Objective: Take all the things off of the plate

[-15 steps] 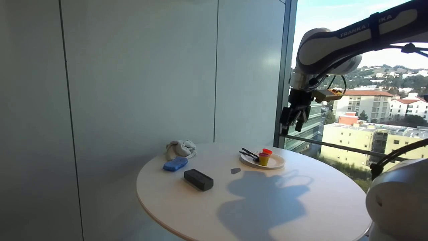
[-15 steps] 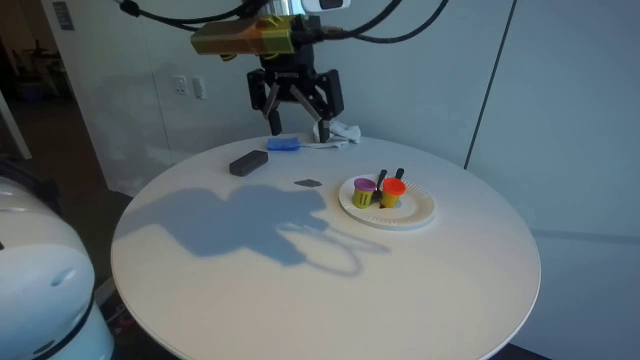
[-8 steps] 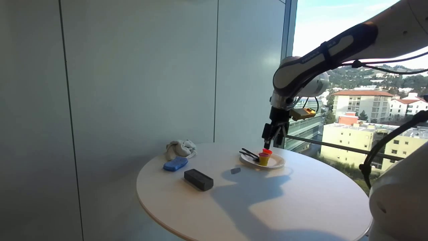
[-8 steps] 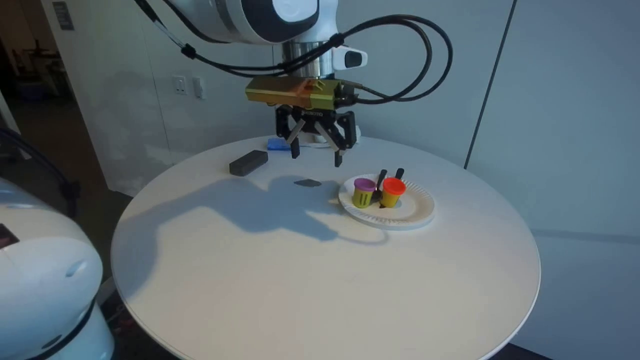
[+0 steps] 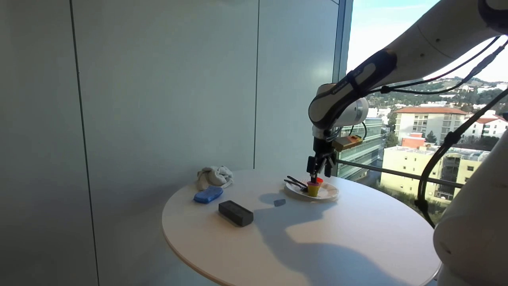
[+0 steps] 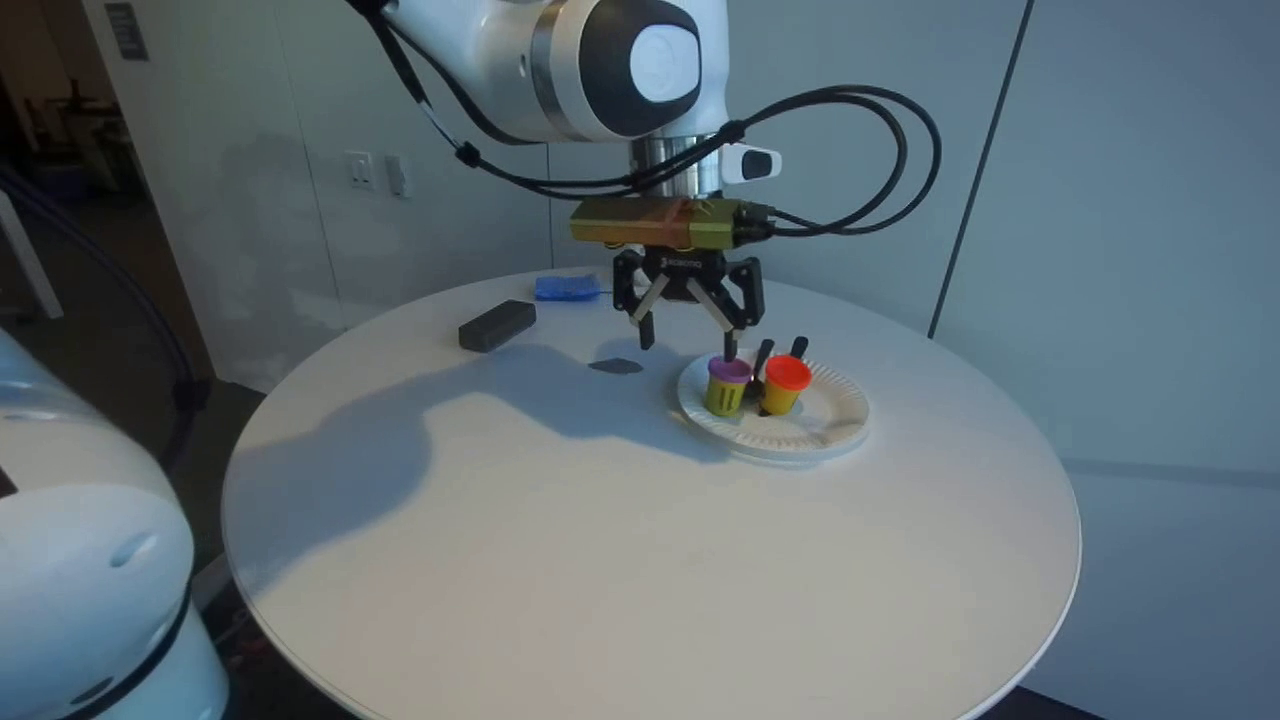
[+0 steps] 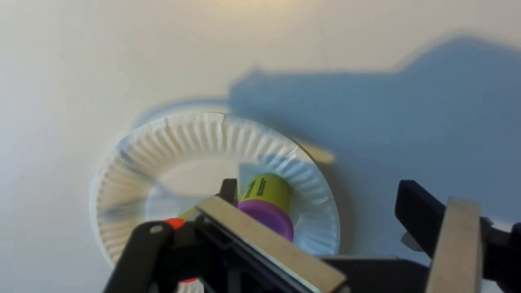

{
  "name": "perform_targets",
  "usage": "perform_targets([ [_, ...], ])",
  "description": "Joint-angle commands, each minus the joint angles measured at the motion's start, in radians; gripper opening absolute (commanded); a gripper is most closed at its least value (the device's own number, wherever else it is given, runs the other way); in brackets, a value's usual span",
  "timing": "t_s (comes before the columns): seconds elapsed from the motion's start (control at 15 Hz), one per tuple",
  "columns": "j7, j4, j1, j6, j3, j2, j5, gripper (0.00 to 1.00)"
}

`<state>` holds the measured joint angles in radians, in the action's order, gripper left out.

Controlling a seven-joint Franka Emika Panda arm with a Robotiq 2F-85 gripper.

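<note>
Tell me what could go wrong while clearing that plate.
The open fingers sit off-centre over the purple-lidded tub: one might land on it or tip it. The red-lidded tub stands close by and could be bumped. The dark utensils reach close to both tubs and might get dragged.

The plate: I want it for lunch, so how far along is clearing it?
Done: no removal shows; the purple-lidded tub, red-lidded tub and black utensils are all on the plate.
In hand: nothing gripped; the claw is open close to the purple-lidded tub, contact unclear, so that tub is probably first.
Left: both tubs and the utensils.
</note>
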<state>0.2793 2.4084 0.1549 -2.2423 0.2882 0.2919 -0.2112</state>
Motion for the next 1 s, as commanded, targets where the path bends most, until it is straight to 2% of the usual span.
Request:
perform_targets([
  [0.0, 0.025, -0.079, 0.033, -0.025, 0.001, -0.060, 0.009, 1.00],
  [0.47, 0.112, -0.158, 0.028, -0.091, 0.017, -0.176, 0.145, 1.00],
  [0.93, 0.139, -0.206, 0.045, -0.065, -0.002, -0.284, 0.214, 1.00],
])
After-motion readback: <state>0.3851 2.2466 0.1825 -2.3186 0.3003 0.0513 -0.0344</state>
